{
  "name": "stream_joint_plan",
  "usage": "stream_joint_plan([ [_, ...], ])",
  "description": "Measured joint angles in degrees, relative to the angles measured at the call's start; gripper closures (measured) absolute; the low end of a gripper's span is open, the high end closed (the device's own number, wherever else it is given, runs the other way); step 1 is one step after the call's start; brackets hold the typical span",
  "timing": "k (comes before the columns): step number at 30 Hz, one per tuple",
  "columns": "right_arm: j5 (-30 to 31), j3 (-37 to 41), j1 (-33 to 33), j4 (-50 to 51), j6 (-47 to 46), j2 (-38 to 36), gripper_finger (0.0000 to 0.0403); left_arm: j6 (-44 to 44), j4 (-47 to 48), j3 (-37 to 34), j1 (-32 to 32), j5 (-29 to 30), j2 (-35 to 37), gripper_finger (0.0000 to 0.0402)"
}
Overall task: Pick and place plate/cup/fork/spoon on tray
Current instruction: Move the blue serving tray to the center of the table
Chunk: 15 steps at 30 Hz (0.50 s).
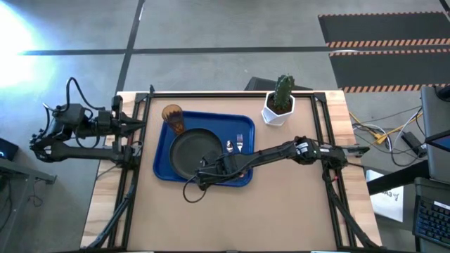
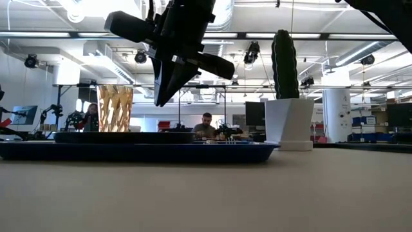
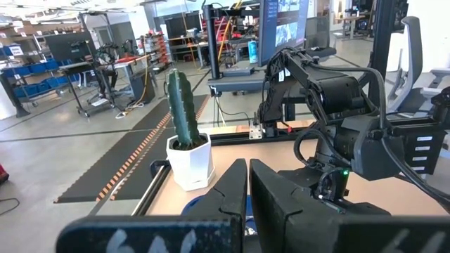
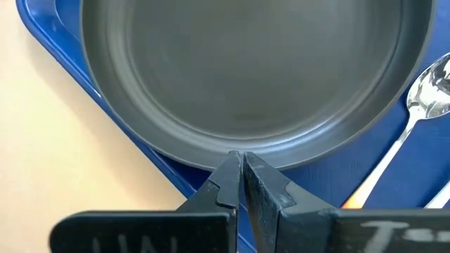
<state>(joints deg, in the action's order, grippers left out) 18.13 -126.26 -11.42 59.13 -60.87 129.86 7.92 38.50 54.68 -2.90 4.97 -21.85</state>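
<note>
**Tableware on tray, both grippers closed**

Workshop floor with striped mats around a tan table (image 1: 232,211); benches, monitors and two people far behind in the low view.

At far left: left gripper (image 3: 247,184), parked off the table's left edge, fingers pressed together, nothing held. From its wrist view: white pot with green cactus (image 3: 188,144) ahead, right arm's joints beyond.

Nearer centre: blue tray (image 1: 163,163) on the table, all four pieces on it. Amber cup (image 1: 173,117) upright in the tray's far left corner, well apart from the right gripper. Dark plate (image 1: 191,151) flat in the tray's middle.

Right gripper (image 4: 243,163) raised over the plate's near rim, fingertips shut on nothing, pointing down at the rim; in the low view, clear of the plate, not touching.

Just right of that gripper: spoon (image 4: 427,95) lying on the tray beside the plate, silver bowl away from the fingers, orange handle toward them. Fork (image 1: 240,142) just beyond the spoon, also on the tray.
</note>
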Motion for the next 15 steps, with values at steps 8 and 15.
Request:
stream_joint_plan([
  [8, 0.0, 0.0, 0.1, -0.3, 0.4, 0.0, 0.0394, 0.0, 0.0, 0.0, 0.0, 0.0, 0.0, 0.0402],
  [15, -0.9, 0.0, 0.9, -0.3, -2.1, 0.0, 0.0394, 0.3, 0.0, 0.0, 0.0, 0.0, 0.0, 0.0402],
])
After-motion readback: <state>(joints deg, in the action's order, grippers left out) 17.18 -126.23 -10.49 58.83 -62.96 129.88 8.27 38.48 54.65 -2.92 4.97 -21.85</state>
